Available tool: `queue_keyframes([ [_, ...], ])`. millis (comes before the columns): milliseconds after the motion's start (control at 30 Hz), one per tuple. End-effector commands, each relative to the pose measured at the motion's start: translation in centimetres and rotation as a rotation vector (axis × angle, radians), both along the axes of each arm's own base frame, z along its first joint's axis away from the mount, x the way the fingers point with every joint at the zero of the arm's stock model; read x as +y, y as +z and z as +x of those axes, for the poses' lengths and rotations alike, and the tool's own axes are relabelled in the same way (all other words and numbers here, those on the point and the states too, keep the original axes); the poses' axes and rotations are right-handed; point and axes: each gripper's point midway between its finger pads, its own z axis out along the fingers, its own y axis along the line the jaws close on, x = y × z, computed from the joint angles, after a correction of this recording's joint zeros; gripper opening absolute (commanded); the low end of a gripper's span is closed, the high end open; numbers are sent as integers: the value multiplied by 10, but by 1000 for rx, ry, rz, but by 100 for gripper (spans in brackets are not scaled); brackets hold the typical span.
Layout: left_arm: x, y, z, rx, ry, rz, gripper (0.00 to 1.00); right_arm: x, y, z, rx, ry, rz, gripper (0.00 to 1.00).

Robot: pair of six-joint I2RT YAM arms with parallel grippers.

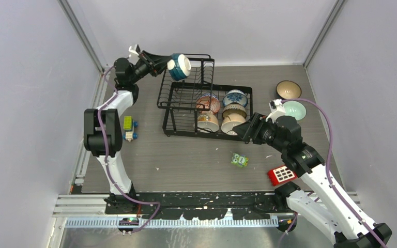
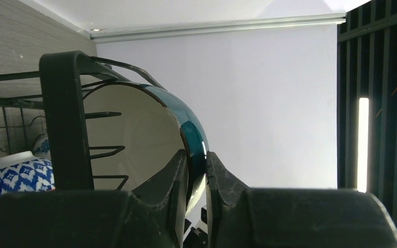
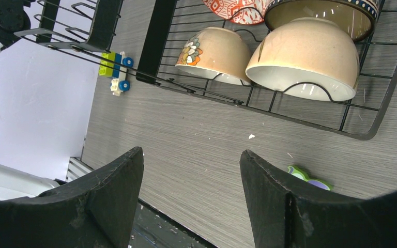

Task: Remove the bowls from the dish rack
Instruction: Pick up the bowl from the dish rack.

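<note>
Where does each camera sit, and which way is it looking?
Top external: above and behind, looking down on the table, dish rack, left arm and right arm.
Left wrist: on the left arm, looking along the left gripper, clamped on the teal bowl.
Right wrist: on the right arm, past the open right gripper to a cream bowl.
Shared: all three show the dish rack.
</note>
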Motion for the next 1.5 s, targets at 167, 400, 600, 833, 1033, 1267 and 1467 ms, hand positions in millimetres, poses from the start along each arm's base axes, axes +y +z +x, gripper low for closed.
queue_keyframes([
  [167,-10,29,-1,-113,-21,-26,0,-1,17,4,-55,-9,3,73],
  [400,-17,44,-4,-145,-29,-36,0,-2,19,3,-60,-7,3,73],
  [600,-21,53,-6,-163,-35,-42,0,-3,19,1,-63,-9,1,73],
  [833,-27,58,-9,-182,-45,-53,0,-5,21,-1,-68,-12,1,73],
  [1033,-32,68,-11,-212,-65,-87,0,-7,21,-3,-68,-14,-1,72],
  [1267,-39,80,-16,-239,-81,-107,0,-7,22,-5,-71,-15,2,72],
  [1467,-43,91,-20,-259,-85,-116,0,-8,23,-6,-72,-15,3,73],
])
